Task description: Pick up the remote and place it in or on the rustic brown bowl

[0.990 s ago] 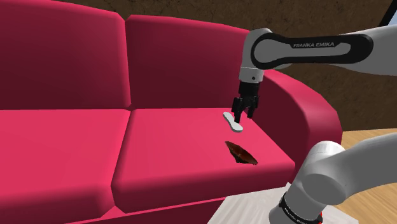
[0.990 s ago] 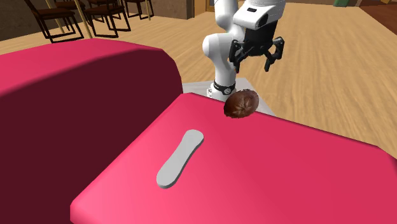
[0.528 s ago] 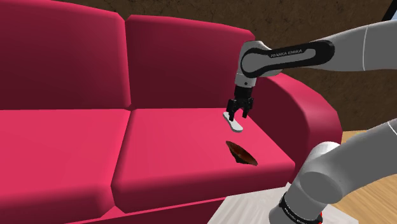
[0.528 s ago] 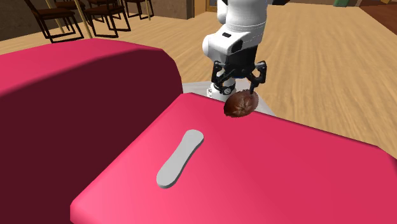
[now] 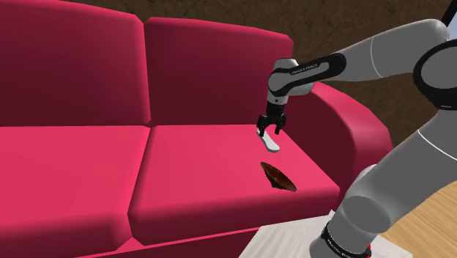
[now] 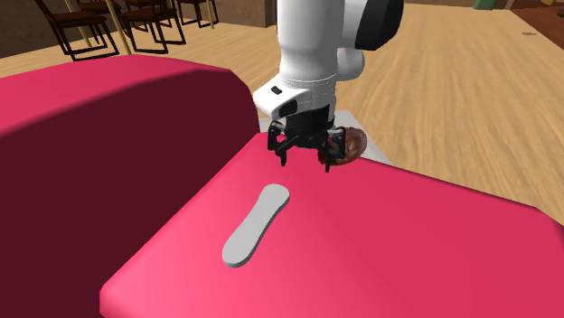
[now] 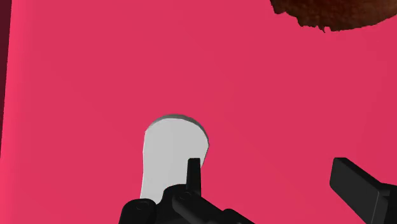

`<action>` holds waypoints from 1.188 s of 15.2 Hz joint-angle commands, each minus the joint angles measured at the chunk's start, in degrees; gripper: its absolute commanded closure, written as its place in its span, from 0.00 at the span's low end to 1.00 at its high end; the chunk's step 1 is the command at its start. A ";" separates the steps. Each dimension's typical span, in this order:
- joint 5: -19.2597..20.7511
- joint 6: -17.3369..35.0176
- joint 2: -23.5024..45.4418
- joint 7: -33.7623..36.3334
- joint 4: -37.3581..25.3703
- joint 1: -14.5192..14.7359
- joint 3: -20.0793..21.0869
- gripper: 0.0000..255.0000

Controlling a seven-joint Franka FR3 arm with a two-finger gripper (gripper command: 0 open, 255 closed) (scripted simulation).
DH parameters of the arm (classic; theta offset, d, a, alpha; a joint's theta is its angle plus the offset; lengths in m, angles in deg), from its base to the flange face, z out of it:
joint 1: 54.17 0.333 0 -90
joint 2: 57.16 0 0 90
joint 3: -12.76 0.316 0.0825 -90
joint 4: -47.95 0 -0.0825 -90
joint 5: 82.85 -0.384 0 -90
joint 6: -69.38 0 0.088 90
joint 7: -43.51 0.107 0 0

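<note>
Sofa: a red seat cushion [image 5: 198, 168] carries both things, with wooden floor beyond.
Remote [image 6: 257, 224]: pale grey, flat on the cushion, unheld, near the bowl.
Claw [image 6: 305, 161]: fingers apart, hovering over the remote's bowl-side end; one finger overlaps it, the other is over bare cushion.
Bowl [image 6: 348, 144]: brown, at the cushion's edge.
Grasp advice: probably centre astride the narrow width, descend, then close.

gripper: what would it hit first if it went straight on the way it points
Likely the remote: one finger of the open gripper lines up with its rounded end, the other with bare cushion. Depth is unclear.
</note>
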 commanded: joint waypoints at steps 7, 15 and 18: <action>-2.67 8.80 13.69 -2.53 -7.62 -2.93 -4.45 0.00; -5.29 14.25 20.03 -4.29 -8.97 -4.05 -5.31 0.00; -5.94 16.11 21.29 -4.74 -8.28 -4.12 -5.21 0.00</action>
